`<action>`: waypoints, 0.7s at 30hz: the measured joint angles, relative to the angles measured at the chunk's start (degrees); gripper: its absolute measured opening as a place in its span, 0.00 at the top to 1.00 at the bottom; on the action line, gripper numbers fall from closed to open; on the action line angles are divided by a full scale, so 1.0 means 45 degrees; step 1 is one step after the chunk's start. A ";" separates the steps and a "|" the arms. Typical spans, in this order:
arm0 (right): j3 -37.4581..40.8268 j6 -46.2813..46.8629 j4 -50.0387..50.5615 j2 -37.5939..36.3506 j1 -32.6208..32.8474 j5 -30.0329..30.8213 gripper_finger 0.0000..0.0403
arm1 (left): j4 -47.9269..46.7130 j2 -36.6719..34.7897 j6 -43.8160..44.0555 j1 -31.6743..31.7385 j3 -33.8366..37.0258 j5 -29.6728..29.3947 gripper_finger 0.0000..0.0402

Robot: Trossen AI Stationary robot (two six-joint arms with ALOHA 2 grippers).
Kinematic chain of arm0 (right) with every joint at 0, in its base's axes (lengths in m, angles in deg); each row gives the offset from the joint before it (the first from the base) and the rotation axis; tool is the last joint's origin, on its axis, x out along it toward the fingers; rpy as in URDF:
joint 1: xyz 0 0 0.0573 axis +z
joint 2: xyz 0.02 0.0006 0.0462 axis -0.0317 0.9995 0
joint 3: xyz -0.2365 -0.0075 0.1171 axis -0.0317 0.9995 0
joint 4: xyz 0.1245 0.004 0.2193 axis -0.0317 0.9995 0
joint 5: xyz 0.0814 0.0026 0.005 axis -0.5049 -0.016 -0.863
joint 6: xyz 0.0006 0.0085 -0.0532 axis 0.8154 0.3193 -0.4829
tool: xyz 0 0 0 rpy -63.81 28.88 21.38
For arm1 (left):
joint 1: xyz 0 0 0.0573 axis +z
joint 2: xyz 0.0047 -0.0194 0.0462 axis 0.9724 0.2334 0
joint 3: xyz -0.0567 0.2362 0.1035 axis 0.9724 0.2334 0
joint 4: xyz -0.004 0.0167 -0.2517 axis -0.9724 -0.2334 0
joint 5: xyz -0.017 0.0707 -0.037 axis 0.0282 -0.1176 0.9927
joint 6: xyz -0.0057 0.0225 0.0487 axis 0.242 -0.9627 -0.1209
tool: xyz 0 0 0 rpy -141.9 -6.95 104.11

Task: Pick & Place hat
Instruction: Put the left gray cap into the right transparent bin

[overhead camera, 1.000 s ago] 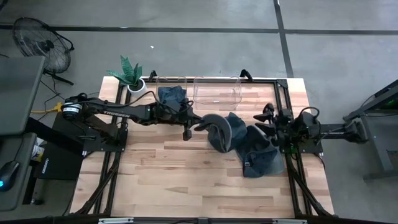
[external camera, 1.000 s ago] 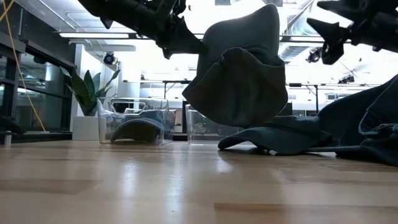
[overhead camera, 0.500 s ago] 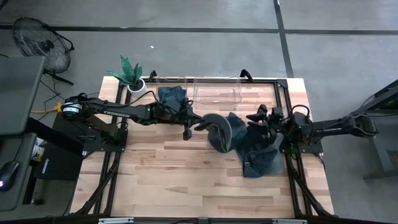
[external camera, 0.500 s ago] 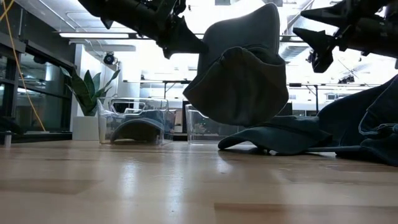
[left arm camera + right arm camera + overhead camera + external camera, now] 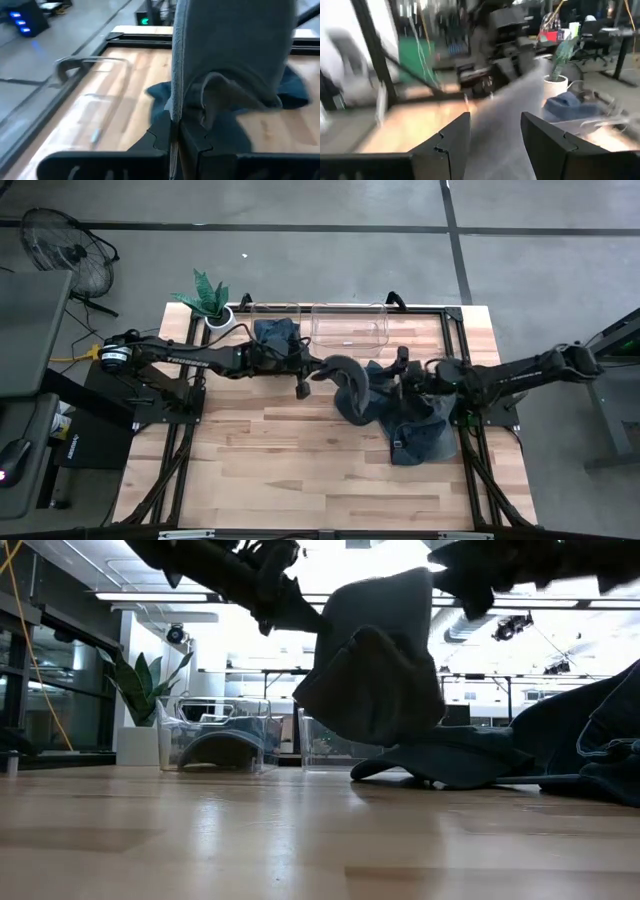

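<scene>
Two hands over wooden surface: left hand clamped on brim of grey hat, lifted clear of surface near its middle. Right hand, fingers apart, just beside raised hat, above heap of dark hats.

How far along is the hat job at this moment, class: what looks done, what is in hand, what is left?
Done: one hat already lies in the left clear bin. In hand: the left hand is shut on a grey hat, held up off the table, while the open right hand reaches toward it. Left: the right bin looks empty, and a pile of hats waits on the table.
</scene>
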 joint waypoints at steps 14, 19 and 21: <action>-0.4176 0.0789 0.5426 0.0866 0.0698 0.2607 0.58 | -0.0211 -0.1533 -0.0816 0.0524 -0.0005 -0.0871 0.98; -0.4367 0.0613 0.5491 0.0860 0.0964 0.3869 0.58 | -0.0077 -0.1906 -0.0962 0.0520 -0.0005 -0.0941 0.98; -0.4368 0.0525 0.5438 0.0860 0.0986 0.4177 0.58 | -0.0012 -0.1915 -0.0968 0.0520 -0.0005 -0.0936 0.98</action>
